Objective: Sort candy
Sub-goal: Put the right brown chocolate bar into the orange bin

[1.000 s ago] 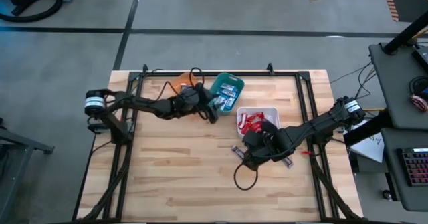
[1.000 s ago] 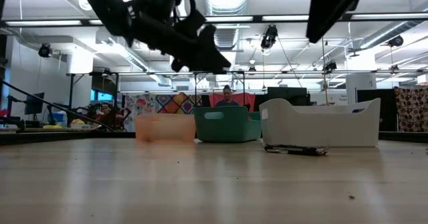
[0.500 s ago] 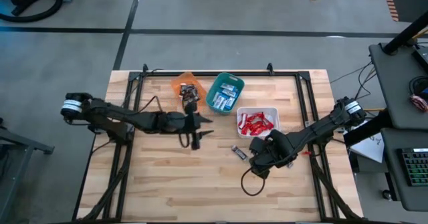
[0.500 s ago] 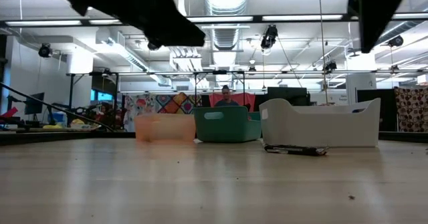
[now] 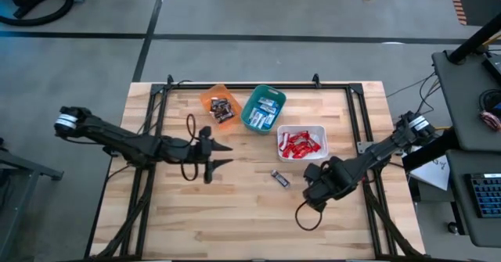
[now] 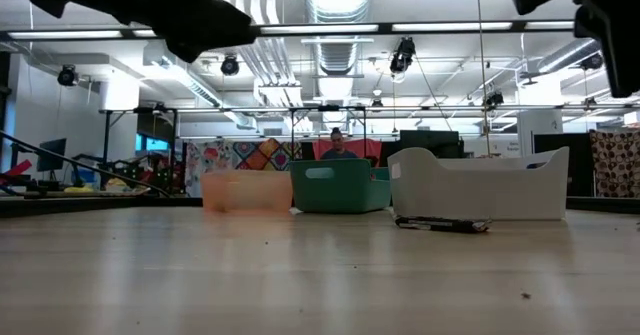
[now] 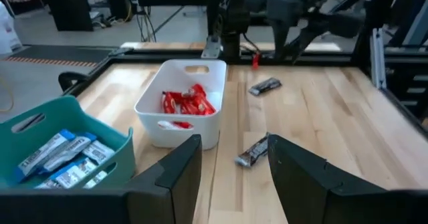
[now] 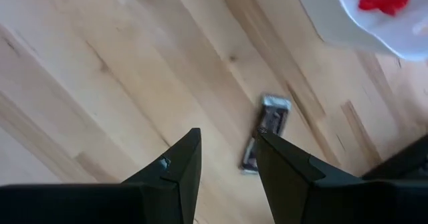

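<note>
On bare wood, two dark candy bars (image 7: 253,151), perhaps three; both arms' jaws open, empty.

Your two arms are matte black and slender, with white-ringed base joints, looping black cables, and blunt, wedge-shaped dark fingers (image 7: 175,177).

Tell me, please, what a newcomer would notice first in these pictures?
Three bins stand in a row at the table's far side: an orange bin with dark candy, a teal bin with blue-and-white candy, a white bin with red candy. One dark candy bar lies loose on the wood near the white bin. The left gripper and right gripper are open and empty.
</note>
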`<action>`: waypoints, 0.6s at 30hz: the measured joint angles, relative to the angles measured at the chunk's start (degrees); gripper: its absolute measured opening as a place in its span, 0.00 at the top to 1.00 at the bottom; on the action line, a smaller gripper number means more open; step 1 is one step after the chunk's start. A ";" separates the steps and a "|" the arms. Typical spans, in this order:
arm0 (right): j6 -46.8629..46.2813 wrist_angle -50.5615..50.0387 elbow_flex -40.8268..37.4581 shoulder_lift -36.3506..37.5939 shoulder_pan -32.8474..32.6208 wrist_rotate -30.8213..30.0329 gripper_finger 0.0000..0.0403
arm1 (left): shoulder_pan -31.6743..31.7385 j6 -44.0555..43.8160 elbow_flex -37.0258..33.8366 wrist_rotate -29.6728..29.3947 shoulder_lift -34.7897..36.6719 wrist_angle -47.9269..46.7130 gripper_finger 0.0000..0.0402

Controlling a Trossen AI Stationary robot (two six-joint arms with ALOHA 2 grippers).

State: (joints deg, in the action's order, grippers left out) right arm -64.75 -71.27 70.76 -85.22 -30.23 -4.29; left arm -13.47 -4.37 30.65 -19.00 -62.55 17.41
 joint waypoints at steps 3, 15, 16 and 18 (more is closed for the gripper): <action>-2.83 0.05 -2.98 3.16 -0.56 -0.01 0.67 | -0.04 -0.03 -0.06 -0.01 1.27 0.13 0.61; -15.54 7.09 -21.17 15.25 -1.34 3.42 0.67 | -0.04 0.38 0.53 -0.07 1.52 -0.29 0.61; -15.69 8.25 -22.30 15.54 -1.42 3.93 0.67 | -0.04 0.40 0.53 -0.07 1.52 -0.51 0.61; -15.74 10.91 -24.04 15.69 -1.44 4.80 0.67 | -0.04 0.41 0.53 -0.09 1.52 -0.48 0.61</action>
State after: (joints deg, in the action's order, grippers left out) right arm -80.49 -60.36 46.73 -69.53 -31.66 0.50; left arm -13.52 -3.97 31.18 -19.09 -61.04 16.93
